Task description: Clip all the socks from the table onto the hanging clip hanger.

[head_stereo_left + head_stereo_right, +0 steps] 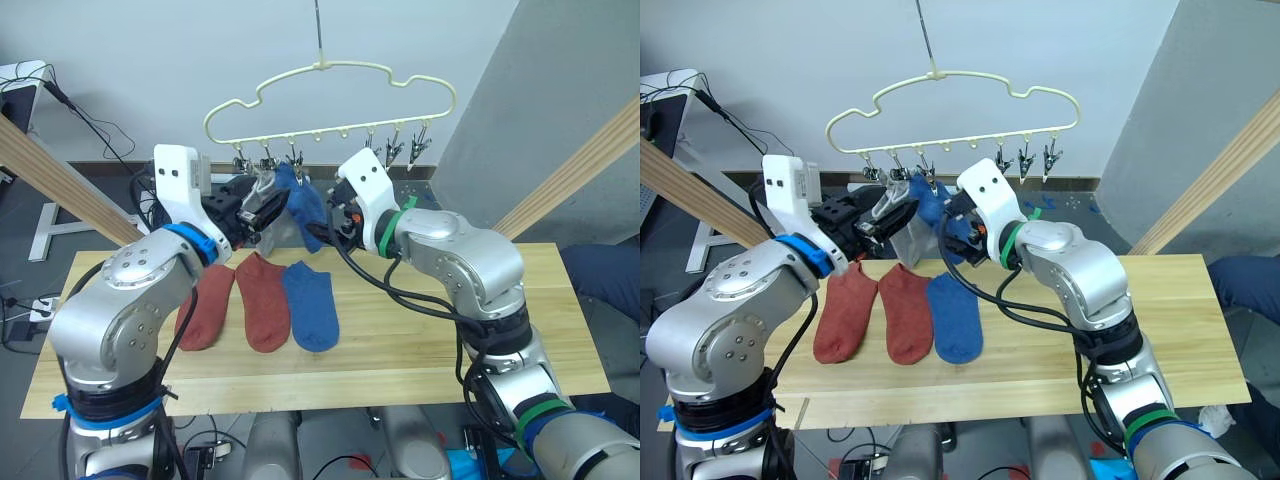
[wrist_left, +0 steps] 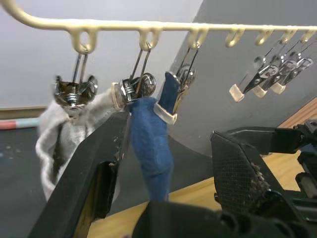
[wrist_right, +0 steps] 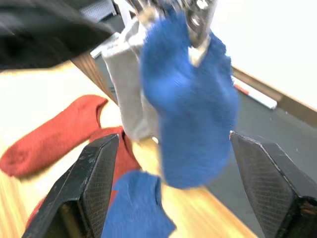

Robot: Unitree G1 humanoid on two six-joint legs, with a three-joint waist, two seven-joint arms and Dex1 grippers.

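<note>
Hanging above the far edge of the table (image 1: 420, 350): a cream clip hanger (image 1: 330, 95) with a row of metal clips along its lower bar. Clipped at the hanger's left end, a light grey sock (image 2: 54, 134), and just beside it a blue sock (image 1: 303, 212), pinched by a clip at its top and dangling free. Three clips (image 1: 405, 146) at the right end of the bar hanging bare. Raised to the level of the hung socks, the left gripper (image 2: 163, 168), fingers (image 2: 89, 168) spread apart with nothing clamped, one on either side of the hanging blue sock as seen from the left wrist; touching or not, cannot tell. Facing it from the other side, the right gripper (image 3: 173, 163), fingers (image 3: 99, 173) likewise wide apart and holding nothing, the hung blue sock between and beyond them. Lying flat on the table toward its far-left part, side by side: a rust-red sock (image 1: 205, 305) nearest the left edge, a second rust-red sock (image 1: 265, 300) touching or just beside it, and a second blue sock (image 1: 312, 305) next in line toward the table's middle. Slanted wooden beams (image 1: 570, 175) rising past both ends of the table.
</note>
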